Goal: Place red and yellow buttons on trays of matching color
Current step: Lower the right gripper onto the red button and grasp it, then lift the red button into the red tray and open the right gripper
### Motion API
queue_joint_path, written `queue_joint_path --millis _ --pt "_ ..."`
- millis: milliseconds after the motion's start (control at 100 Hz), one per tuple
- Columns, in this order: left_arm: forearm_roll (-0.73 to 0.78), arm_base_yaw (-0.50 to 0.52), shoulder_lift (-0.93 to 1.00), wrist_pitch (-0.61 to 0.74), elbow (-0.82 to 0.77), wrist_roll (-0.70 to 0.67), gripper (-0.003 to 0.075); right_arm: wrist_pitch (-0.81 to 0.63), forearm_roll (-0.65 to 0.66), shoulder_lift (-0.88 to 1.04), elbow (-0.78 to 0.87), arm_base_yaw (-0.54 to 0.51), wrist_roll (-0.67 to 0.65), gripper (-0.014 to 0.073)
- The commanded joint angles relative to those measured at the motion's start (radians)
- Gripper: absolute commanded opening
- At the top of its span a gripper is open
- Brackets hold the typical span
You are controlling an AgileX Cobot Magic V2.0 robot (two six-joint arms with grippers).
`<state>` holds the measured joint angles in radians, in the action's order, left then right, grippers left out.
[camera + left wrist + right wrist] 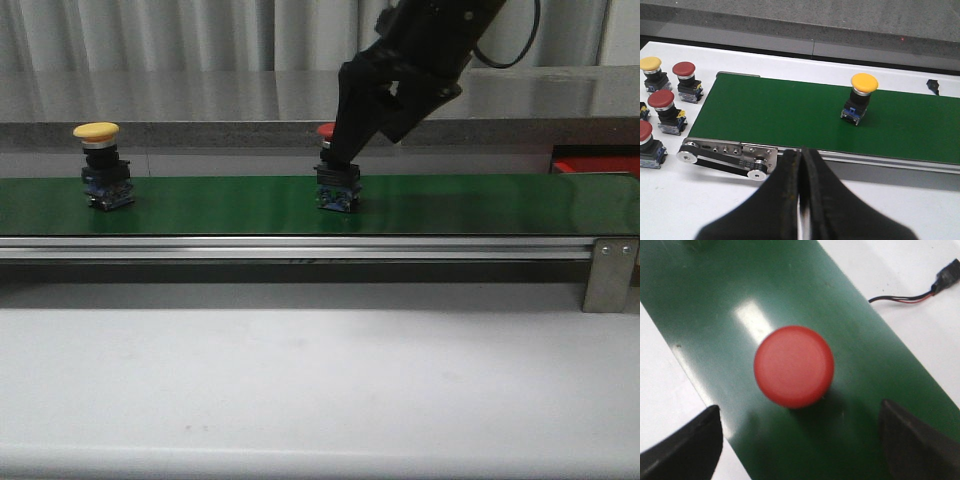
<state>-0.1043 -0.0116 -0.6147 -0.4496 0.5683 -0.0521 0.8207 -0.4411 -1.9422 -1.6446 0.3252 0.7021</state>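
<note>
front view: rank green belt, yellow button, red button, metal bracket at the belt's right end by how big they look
1. green belt, by far the largest, spanning nearly the whole width.
2. metal bracket.
3. yellow button and red button: they look alike, and the right gripper covers most of the red cap, so no ranking.

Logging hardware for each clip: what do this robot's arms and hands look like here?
Both are black. In the front view the right arm is a bulky, angular black housing with a black cable looping beside it. Its right hand has two dark, blunt, wedge-shaped fingers. The left hand shows two smooth matte-black fingers tapering to narrow tips. No markings or labels are visible.
</note>
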Motion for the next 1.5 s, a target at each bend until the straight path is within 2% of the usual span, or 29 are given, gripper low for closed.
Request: queue_joint_path --millis 0,530,690,930,1120,1330,1490 --pt "-0.002 -0.007 -0.002 0.074 0.028 -0.002 -0.002 -0.039 -0.029 0.03 -0.054 0.004 0.014 0.0624" --pt "-0.002 -0.007 -0.002 0.074 0.028 -0.002 -0.002 -0.079 -0.025 0.028 -0.058 -0.001 0.027 0.0603" --pt "-0.002 -0.007 -0.002 0.074 0.028 -0.002 -0.002 -0.075 -0.008 0.028 -0.058 -0.002 0.023 0.0499" --pt "-0.002 -0.007 -0.002 0.074 0.028 -0.002 -0.002 -0.032 0.037 0.028 -0.058 -0.003 0.0 0.0238" --pt "-0.002 -0.007 -0.002 0.074 0.028 -0.002 -0.002 -0.001 0.037 0.056 -0.058 -0.02 -0.002 0.0211" --pt "-0.002 -0.007 -0.002 0.074 0.028 -0.002 -0.002 0.013 0.037 0.144 -0.059 -0.116 -0.009 0.0211" --pt "-0.002 -0.007 -0.002 0.074 0.028 -0.002 -0.002 0.013 0.037 0.192 -0.059 -0.258 -0.01 0.0211"
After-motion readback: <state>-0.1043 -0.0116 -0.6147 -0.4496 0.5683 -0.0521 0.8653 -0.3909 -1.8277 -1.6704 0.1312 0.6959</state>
